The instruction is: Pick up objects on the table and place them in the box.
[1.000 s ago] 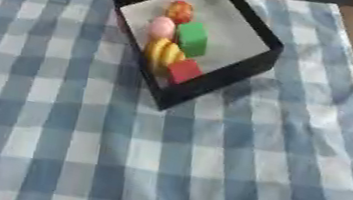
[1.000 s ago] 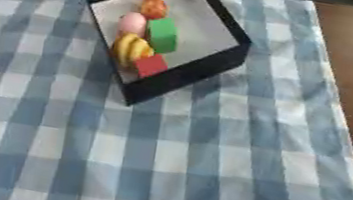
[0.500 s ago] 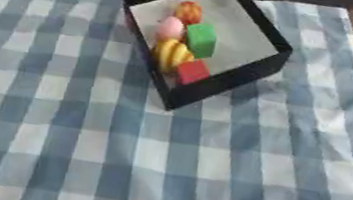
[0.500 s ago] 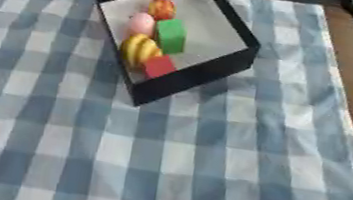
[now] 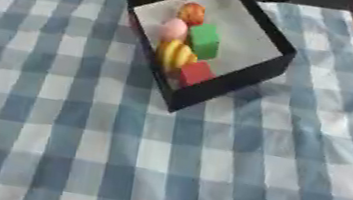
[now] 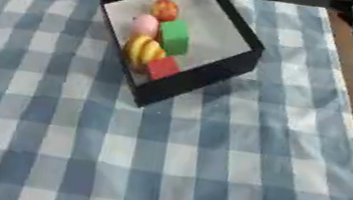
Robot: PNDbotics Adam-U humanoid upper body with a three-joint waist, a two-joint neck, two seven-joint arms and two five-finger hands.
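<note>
— Objects? All sat inside the box [image 5: 248, 65], lined along its left wall: orange ball [image 5: 192, 12], pink egg [image 5: 173, 28], green block [image 5: 203, 40], yellow croissant, red block [image 5: 195, 72].
— Hands? Couldn't tell; only arms showed beside the box. Looked finished.

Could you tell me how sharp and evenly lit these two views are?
Left eye view: soft all over, the box edges smeared, light even, no glare. Right eye view: equally blurred, the items inside only colour blobs; the dark arm along the right edge is indistinct.
</note>
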